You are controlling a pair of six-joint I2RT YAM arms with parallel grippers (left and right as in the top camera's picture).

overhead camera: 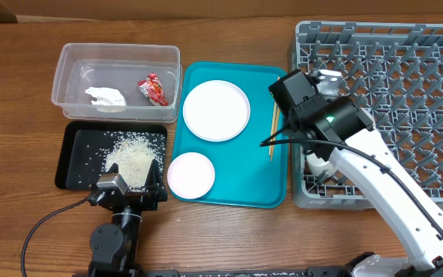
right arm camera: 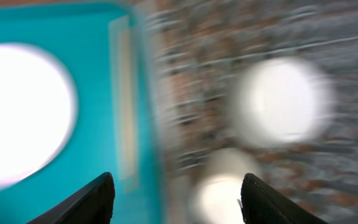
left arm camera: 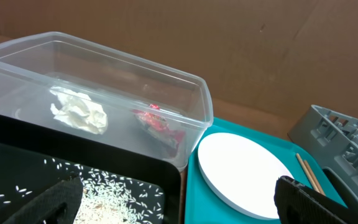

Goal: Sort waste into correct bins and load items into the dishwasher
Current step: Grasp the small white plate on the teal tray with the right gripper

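**A:** Left end of the worktop?

**B:** Item one: clear plastic tub. Contents: a crumpled white tissue and a red snack wrapper, lying apart.
Item two, just in front of it: black tray. It holds a heap of rice grains, with strays scattered around.
The left gripper is at the tray's near edge, jaws spread wide, nothing held.

**A:** Middle?

**B:** Teal tray. On it:
- a large white plate toward the back
- a small pale pink plate at the near left corner
- a pair of wooden chopsticks lying along the right rim

**A:** Right end?

**B:** Grey dish rack, just beside the teal tray. The right gripper is over the rack's left side, jaws apart and empty. Its camera view is blurred. Two pale round shapes show in the rack, too smeared to name.
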